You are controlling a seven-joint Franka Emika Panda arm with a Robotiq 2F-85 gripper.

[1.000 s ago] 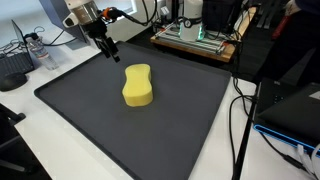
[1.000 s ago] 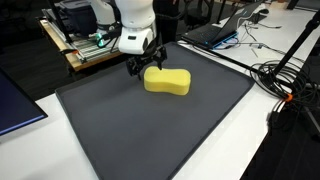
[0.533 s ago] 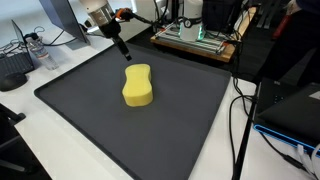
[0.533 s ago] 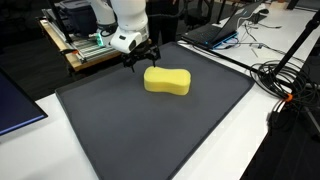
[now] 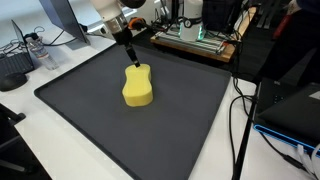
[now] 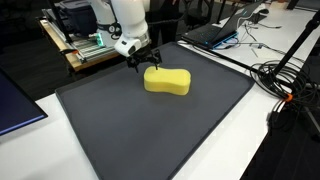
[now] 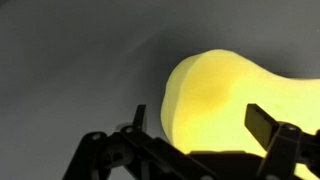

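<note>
Jaws wide apart, clamped on nothing, poised at the near-camera-far end of the yellow sponge (image 5: 138, 86), upper centre of frame in both exterior views; contact not discernible. Sponge lies flat on dark mat (image 5: 90, 110) covering the table (image 5: 45, 135).

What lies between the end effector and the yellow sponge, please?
Nothing: the wrist view shows the open end effector facing the yellow sponge directly.

Two raised exteriors, close wrist, shared sponge (image 5: 138, 87)
</note>
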